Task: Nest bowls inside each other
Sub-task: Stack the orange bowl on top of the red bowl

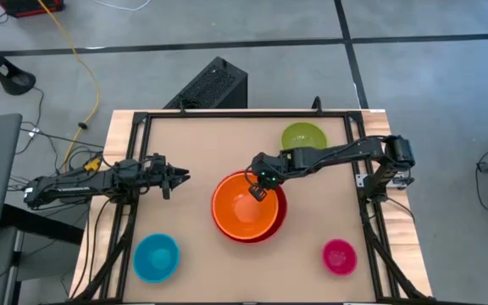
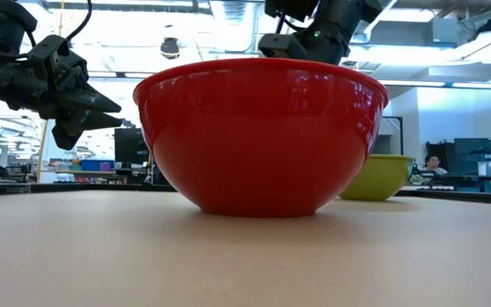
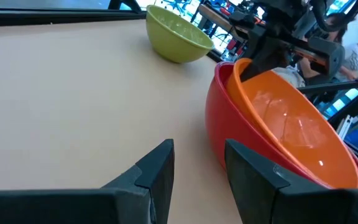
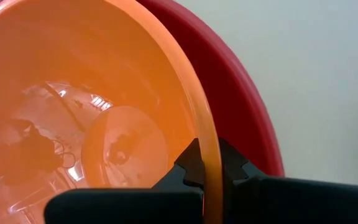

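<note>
An orange bowl sits inside a larger red bowl at the table's middle. My right gripper is shut on the orange bowl's far rim. In the low view the red bowl shows, with the green bowl behind it and the right gripper above it. An olive green bowl stands at the far right, a light blue bowl at the near left and a pink bowl at the near right, each resting on its base. My left gripper hovers open left of the red bowl, holding nothing. My right gripper pinches the orange bowl's rim on its far side, one finger inside the bowl and one outside it. The fingers slant down from the table's far right. The orange bowl lies in the red bowl, its held rim above the red rim.
Bare tabletop lies between the left gripper and the green bowl. A black frame runs along the table's edges. In the left wrist view the open left fingers point across the table at the red bowl.
</note>
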Controlling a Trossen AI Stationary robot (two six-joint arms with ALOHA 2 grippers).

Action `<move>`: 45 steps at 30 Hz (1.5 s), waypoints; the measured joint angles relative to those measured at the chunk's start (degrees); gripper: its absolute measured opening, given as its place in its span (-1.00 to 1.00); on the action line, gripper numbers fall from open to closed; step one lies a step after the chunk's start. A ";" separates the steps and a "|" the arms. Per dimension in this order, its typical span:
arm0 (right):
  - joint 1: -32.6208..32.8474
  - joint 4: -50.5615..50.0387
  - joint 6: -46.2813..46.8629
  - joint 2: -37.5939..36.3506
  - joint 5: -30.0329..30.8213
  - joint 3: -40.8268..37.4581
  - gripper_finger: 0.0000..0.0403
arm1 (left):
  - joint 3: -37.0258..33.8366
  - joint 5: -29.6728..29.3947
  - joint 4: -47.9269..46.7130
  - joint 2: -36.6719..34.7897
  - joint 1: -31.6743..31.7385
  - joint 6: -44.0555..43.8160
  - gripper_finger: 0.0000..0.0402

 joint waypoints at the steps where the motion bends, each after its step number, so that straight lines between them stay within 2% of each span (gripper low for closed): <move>1: 0.00 -0.08 0.03 0.00 0.62 0.00 -0.92 | 0.00 0.00 -0.02 -0.01 -0.02 0.01 -0.35; 22: 0.48 -0.81 1.37 0.00 0.32 0.00 -0.60 | 0.00 0.00 0.00 0.01 0.00 0.00 -0.35; 38: -0.17 -7.74 1.50 -0.01 -1.31 2.96 -0.03 | 0.00 0.00 0.00 0.02 -0.01 0.01 -0.35; 45: -1.39 -13.80 0.90 -0.02 -4.12 6.82 0.09 | 0.00 0.00 -0.02 -0.01 -0.02 0.00 -0.35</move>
